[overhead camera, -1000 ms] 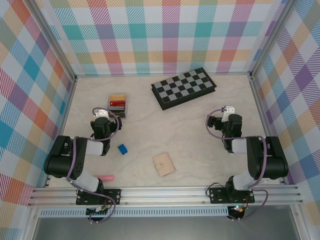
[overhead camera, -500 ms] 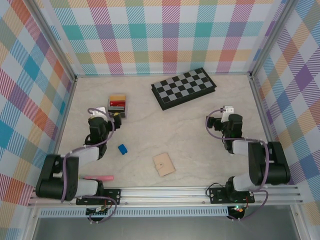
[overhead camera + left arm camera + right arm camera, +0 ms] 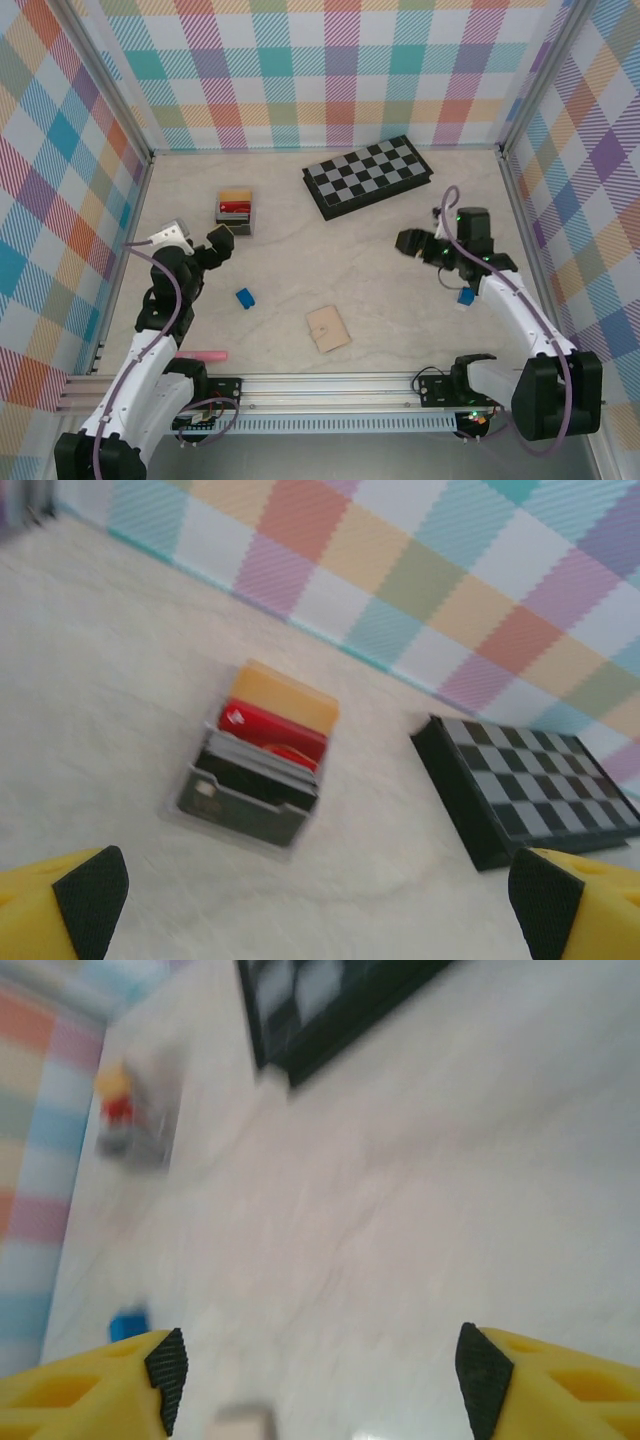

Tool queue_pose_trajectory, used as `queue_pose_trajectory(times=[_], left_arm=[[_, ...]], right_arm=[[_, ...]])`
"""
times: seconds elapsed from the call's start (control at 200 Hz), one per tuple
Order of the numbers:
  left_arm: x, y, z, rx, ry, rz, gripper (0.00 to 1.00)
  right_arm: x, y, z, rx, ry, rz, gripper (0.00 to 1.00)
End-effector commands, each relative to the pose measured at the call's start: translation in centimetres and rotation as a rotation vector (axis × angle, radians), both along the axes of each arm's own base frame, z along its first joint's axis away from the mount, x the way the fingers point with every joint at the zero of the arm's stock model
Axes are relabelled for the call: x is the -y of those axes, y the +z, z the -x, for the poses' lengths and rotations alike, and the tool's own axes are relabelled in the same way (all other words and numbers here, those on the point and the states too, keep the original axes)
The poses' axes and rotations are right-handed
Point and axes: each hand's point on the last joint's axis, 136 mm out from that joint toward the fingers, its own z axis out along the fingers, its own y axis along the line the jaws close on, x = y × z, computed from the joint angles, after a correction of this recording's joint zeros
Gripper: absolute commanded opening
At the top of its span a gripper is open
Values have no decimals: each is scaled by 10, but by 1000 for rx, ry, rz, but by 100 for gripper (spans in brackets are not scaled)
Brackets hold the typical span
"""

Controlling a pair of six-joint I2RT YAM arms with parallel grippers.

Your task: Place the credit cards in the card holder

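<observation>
- The left arm [image 3: 160, 300] reaches forward and up the left side of the desk [image 3: 380, 290], with its wrist tipped toward the back wall. Its jaws are spread wide with nothing between them, and they hang just short of the small grey tray [image 3: 235, 213].
- The credit cards [image 3: 270, 735] stand on edge in that tray, packed close: yellow at the back, then red, then grey at the front. From the left wrist view they sit ahead of the jaws and a little left of centre.
- Risk here: the cards are thin and pressed together, so a pinch could lift two at once. It could also catch the tray wall and drag or tip the whole tray. An approach off to one side could nudge the tray rather than straddle a card.
- The blue block [image 3: 244, 297] and pink pen [image 3: 205, 355] lie near the left arm. A low sweep of the elbow could knock them.
- The card holder [image 3: 328, 328] lies flat near the front edge, between the two arms and well apart from the cards. It appears to be folded shut.
- Risk: it must be opened and held down. Left loose, it would likely slide or flip shut when a card is pushed at a pocket.
- The chessboard [image 3: 368, 175] rests at the back, out of the way.
- The right arm [image 3: 500, 295] bends inward from the right, with its wrist pointing left across the desk. Its jaws stand apart and hold nothing. The right wrist view is blurred, so aim is hard to judge.
</observation>
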Motion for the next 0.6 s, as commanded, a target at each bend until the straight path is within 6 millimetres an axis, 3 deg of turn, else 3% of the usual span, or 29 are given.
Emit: queue_pose_trajectory(times=[0.0,0.125,0.25,0.41,0.595], left_arm=[[39,-8,13,-124,-188,179,100],[65,-21,17,-220,-320,265,100],[78,-31,18,-284,-381,294,100],[86,-31,18,-294,-401,286,100],[93,-32,16,-300,-406,275,100]], right_arm=[[-48,-3,58,-179,190,-108,61],[-87,-27,105,-241,323,-12,49],[-110,-45,133,-275,391,50,42],[-127,-64,156,-294,469,141,36],[-151,-74,165,-296,530,147,31]])
